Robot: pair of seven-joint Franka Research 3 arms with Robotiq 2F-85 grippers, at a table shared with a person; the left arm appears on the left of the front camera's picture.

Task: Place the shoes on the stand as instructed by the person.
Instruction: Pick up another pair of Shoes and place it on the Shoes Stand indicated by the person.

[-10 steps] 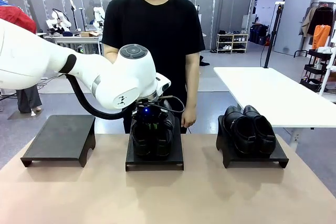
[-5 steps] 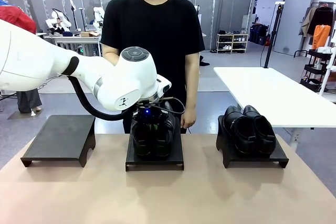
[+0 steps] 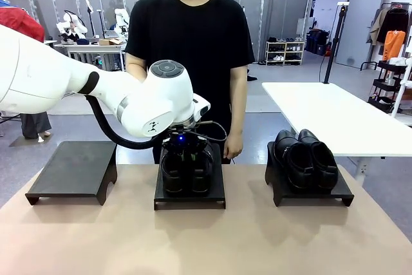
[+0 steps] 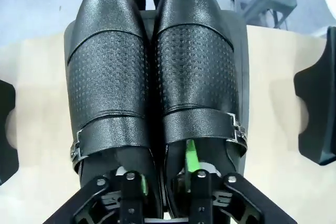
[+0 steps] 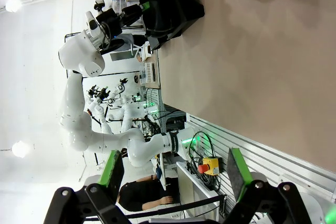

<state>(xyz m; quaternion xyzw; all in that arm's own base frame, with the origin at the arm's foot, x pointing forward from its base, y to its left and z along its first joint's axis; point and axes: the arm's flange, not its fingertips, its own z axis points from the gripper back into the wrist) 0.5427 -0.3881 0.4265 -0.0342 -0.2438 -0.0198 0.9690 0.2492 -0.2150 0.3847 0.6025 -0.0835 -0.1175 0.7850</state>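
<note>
A glossy black pair of shoes with straps and buckles (image 3: 187, 170) (image 4: 152, 77) rests side by side on the middle stand (image 3: 190, 199) (image 4: 239, 30). My left gripper (image 3: 185, 149) (image 4: 165, 174) reaches down into the heel end of the pair. One finger sits in each shoe opening, the inner walls stand between them, and the jaws look slightly parted off those walls. A second, plain black pair of shoes (image 3: 306, 156) stands on the right stand (image 3: 309, 192). My right gripper (image 5: 173, 174) hangs open and empty beside the table. The person (image 3: 190, 43) stands behind the middle stand, one hand (image 3: 233, 146) lowered.
The left stand (image 3: 74, 169) has a bare top. The tan tabletop (image 3: 206, 236) stretches in front of all three stands. A white table (image 3: 335, 114) stands at the back right. My left arm (image 3: 96, 88) spans from picture left to the middle stand.
My left arm has stayed almost still over the middle stand, sinking only a little. The buckled shoes have not moved. The person's lowered hand stays near the stand.
</note>
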